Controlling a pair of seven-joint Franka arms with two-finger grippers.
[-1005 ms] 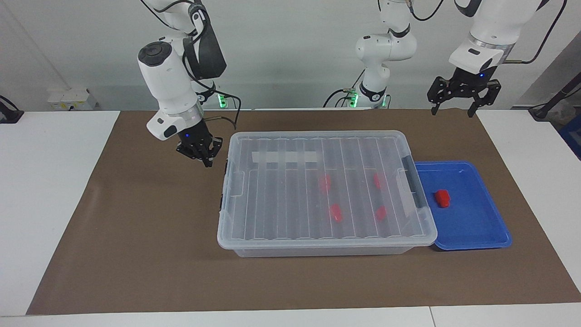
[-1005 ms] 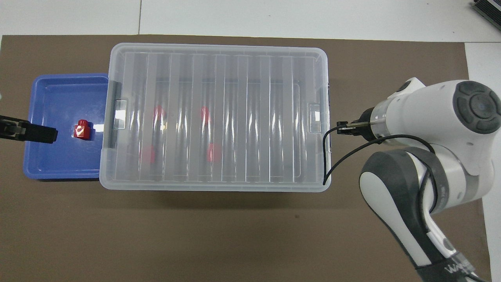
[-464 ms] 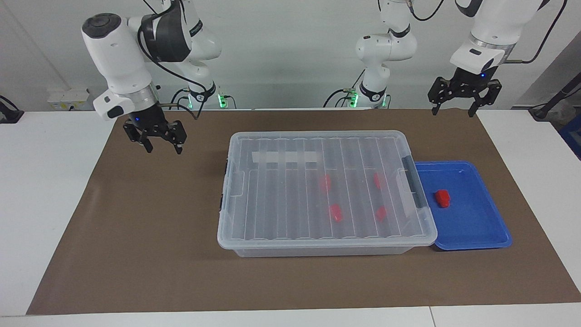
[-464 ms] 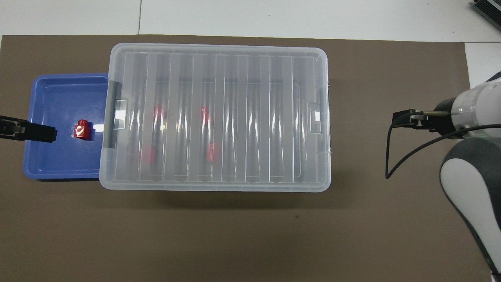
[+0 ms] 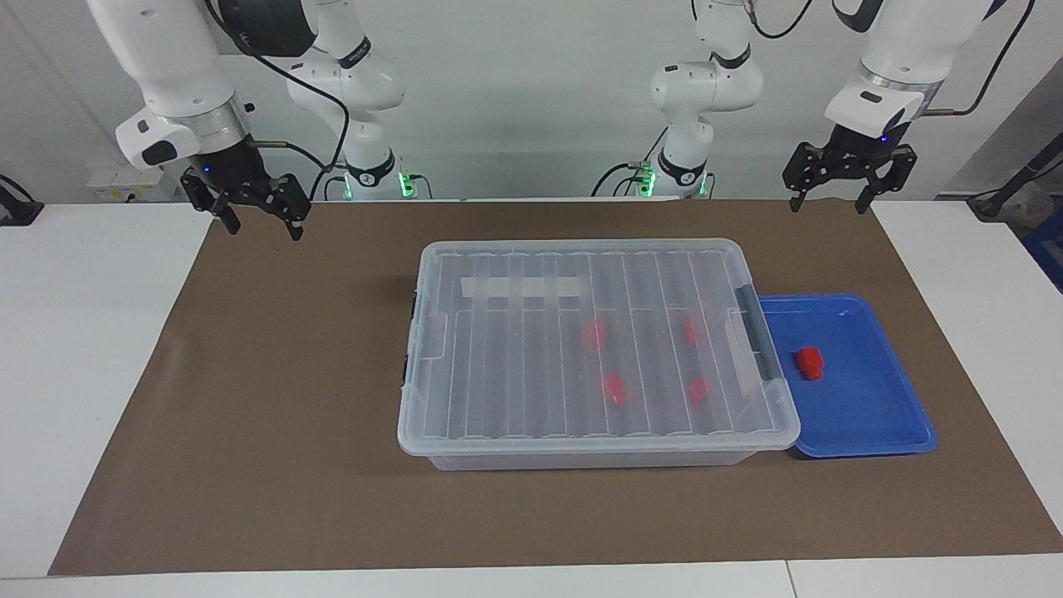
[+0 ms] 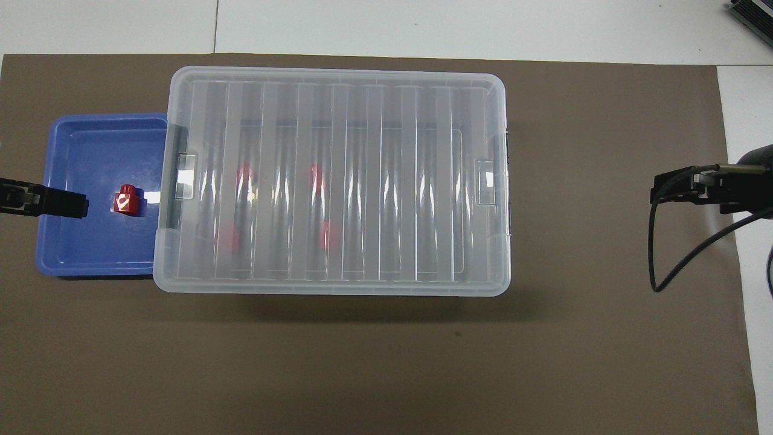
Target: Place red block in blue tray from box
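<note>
In the facing view, at the upper left of the frame, your right claw (image 5: 254, 214) hangs in the air over the corner of the brown mat (image 5: 274, 399) that covers the bench (image 5: 83, 332); its two black fingers are spread apart and grasp nothing. Moving toward the centre of the frame, you find the box (image 5: 581, 357), a large clear bin with its ribbed lid shut, a strip of white tape (image 5: 520, 287) on the lid and a black latch (image 5: 757, 330) on the end toward the left arm. Through the lid you can make out four red blocks (image 5: 614, 388) inside, blurred by the plastic, gathered in the half of the box toward the left arm's end of the bench. Just beside that end of the box, with its edge tucked under the lid's rim, lies the blue tray (image 5: 880, 415). The red block (image 5: 810, 362) rests on the tray's floor, apart from the tray's walls. At the upper right of the frame, your left claw (image 5: 834, 184) hangs in the air over the mat's edge close to the robots, released, its fingers wide and holding nothing. In the overhead view the same left claw (image 6: 45, 202) shows at the left edge of the frame, over the tray.
</note>
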